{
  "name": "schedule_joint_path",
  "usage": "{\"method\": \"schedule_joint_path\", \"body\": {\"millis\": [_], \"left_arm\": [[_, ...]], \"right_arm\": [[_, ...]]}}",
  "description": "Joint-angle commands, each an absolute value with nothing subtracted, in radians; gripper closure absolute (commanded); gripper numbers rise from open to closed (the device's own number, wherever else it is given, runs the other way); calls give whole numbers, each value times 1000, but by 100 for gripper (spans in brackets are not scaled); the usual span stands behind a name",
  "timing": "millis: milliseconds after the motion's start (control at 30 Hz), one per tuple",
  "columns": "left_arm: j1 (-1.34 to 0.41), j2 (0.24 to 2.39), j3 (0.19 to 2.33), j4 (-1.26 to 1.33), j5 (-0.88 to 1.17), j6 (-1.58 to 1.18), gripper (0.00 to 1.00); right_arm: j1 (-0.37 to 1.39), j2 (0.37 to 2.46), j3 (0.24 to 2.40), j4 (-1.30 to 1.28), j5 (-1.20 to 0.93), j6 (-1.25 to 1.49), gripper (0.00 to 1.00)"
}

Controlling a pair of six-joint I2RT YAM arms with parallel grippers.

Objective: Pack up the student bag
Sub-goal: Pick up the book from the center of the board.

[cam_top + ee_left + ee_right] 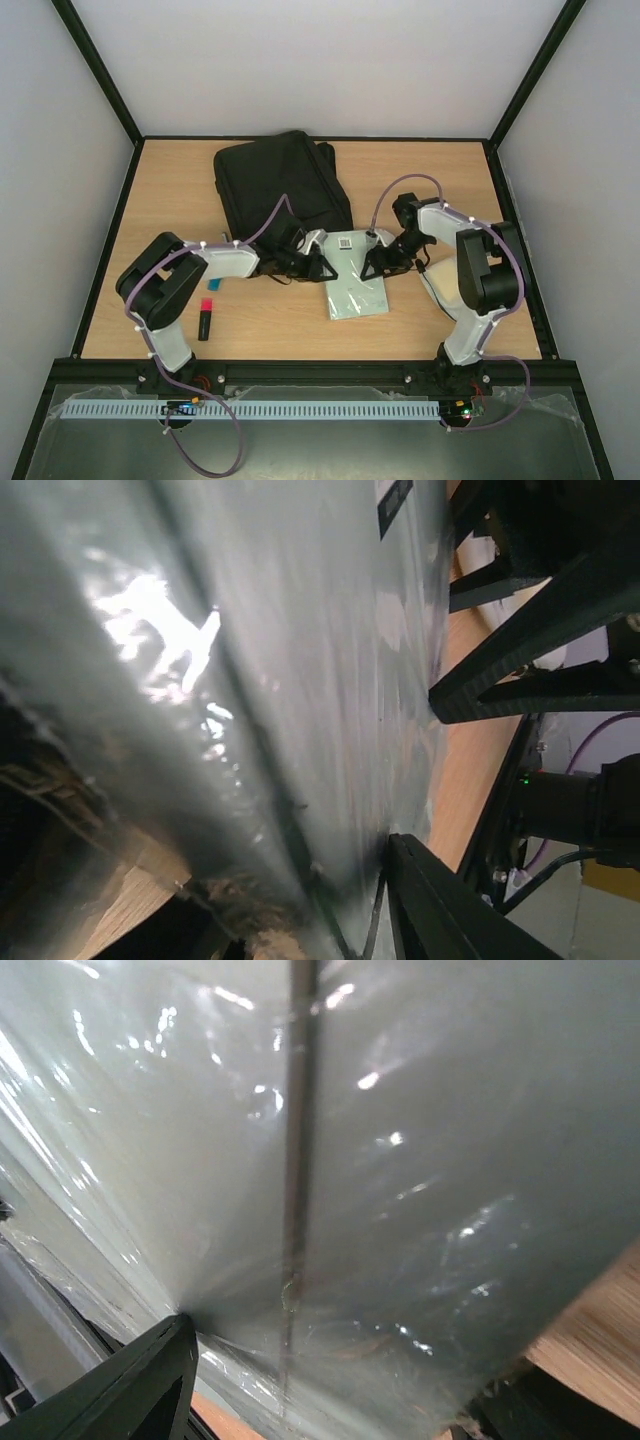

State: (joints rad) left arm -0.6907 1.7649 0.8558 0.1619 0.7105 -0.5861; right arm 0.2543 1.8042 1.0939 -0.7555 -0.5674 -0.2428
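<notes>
Wood-grain table [440, 175], bearing every item. The black bag [280, 185] lay flat at the far centre. Just beside its near edge lay a pale green pack [355, 290] in glossy clear wrap. The left gripper [318, 268] stood at the pack's left edge and the right gripper [375, 262] at its right edge. Wrap filled both wrist views, so whether either pair of fingers clamped the pack could not be told. A pink-capped marker [205, 320] lay near left, well apart from the pack.
</notes>
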Motion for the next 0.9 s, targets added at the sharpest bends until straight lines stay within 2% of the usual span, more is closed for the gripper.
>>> {"method": "schedule_joint_path", "body": {"millis": [0,33,133,167,333,433,533,733,867], "left_arm": [[-691,1710,965,323,854,-560,63],[-689,1713,977,325,868,-566,61],[-683,1724,1021,301,894,-562,48],[-683,1727,1037,286,897,-552,47],[-667,1728,1051,264,909,-551,60],[-648,1726,1053,251,912,-551,74],[-637,1730,1081,191,905,-515,82],[-636,1748,1123,49,864,-456,80],[-656,1754,1127,12,843,-430,70]], "right_arm": [[273,1763,1065,-780,-567,-249,35],[274,1758,1062,-774,-567,-245,35],[273,1751,1061,-763,-575,-236,35],[273,1749,1064,-761,-577,-235,35],[273,1741,1075,-749,-566,-231,35],[272,1740,1076,-748,-561,-231,35],[273,1728,1077,-742,-562,-224,35],[273,1717,1078,-734,-552,-221,34],[273,1724,1075,-727,-558,-216,34]]}}
